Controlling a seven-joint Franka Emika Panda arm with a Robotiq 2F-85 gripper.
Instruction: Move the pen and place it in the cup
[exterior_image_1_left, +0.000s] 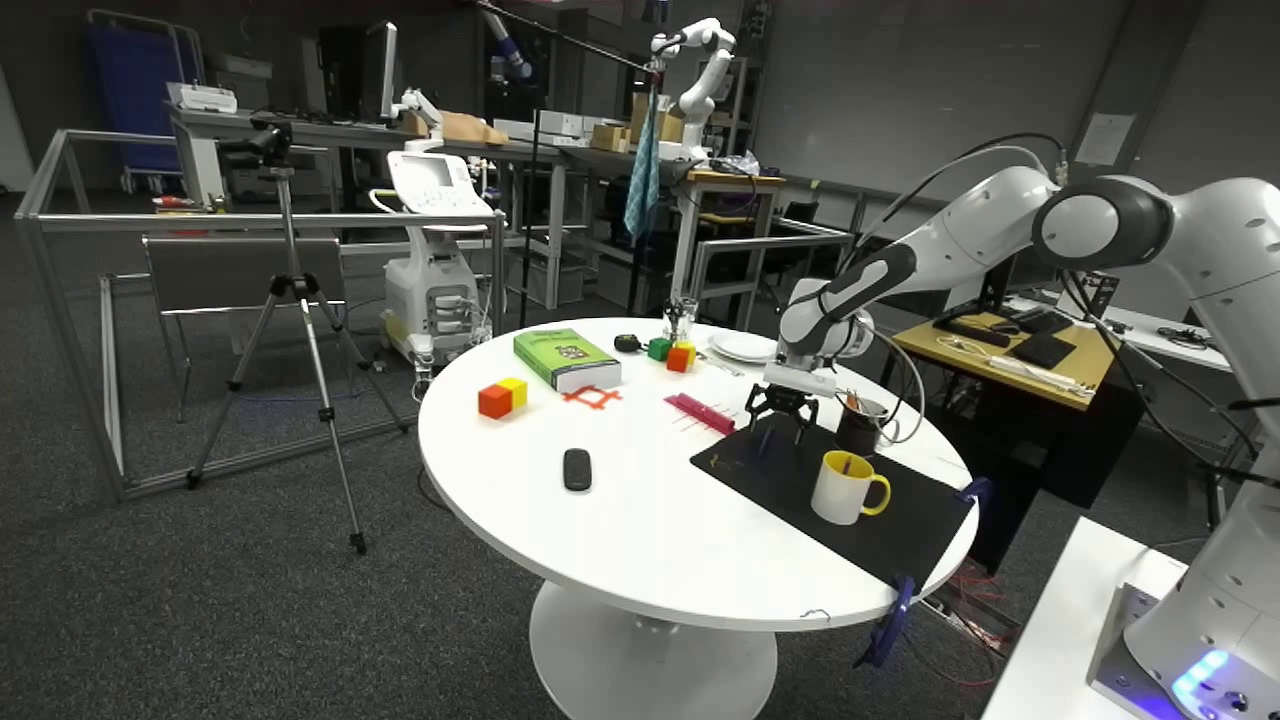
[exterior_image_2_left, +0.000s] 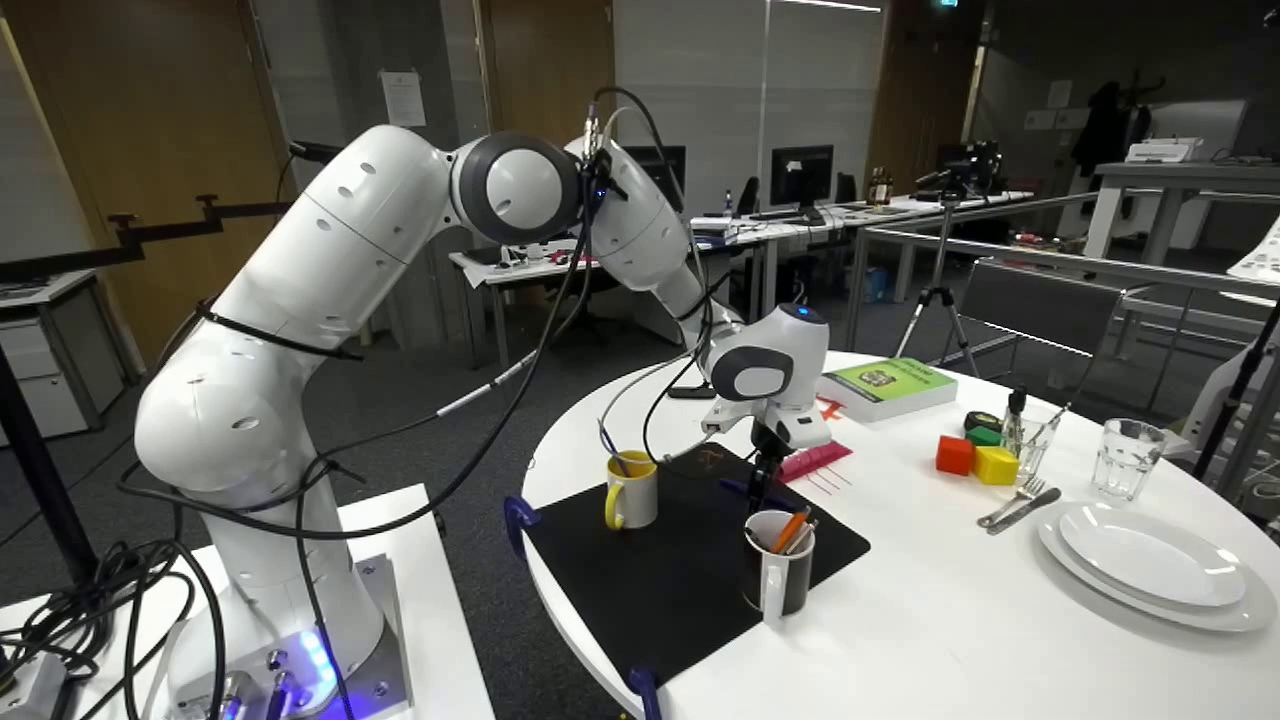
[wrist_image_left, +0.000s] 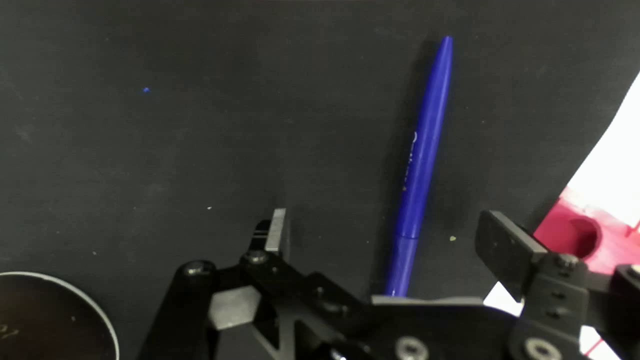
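The blue pen (wrist_image_left: 422, 160) lies flat on the black mat. It also shows in both exterior views (exterior_image_1_left: 766, 441) (exterior_image_2_left: 734, 487). My gripper (wrist_image_left: 385, 230) points down over it, open, with the pen's lower part between the spread fingers and touching neither in the wrist view. The gripper also shows in both exterior views (exterior_image_1_left: 777, 425) (exterior_image_2_left: 764, 485). The dark cup (exterior_image_1_left: 857, 430) stands upright close beside the gripper, with pencils inside. An exterior view shows its white handle (exterior_image_2_left: 773, 590). A dark round shape with a pale rim (wrist_image_left: 55, 320), probably the cup, is cut off in the wrist view.
A white mug with a yellow inside (exterior_image_1_left: 838, 496) stands on the mat (exterior_image_2_left: 640, 590), holding a pen. A pink piece with thin sticks (exterior_image_1_left: 700, 412) lies beside the mat. Blue clamps (exterior_image_1_left: 893, 620) grip the table edge. A book (exterior_image_1_left: 568, 360), blocks and plates (exterior_image_2_left: 1150, 560) are farther off.
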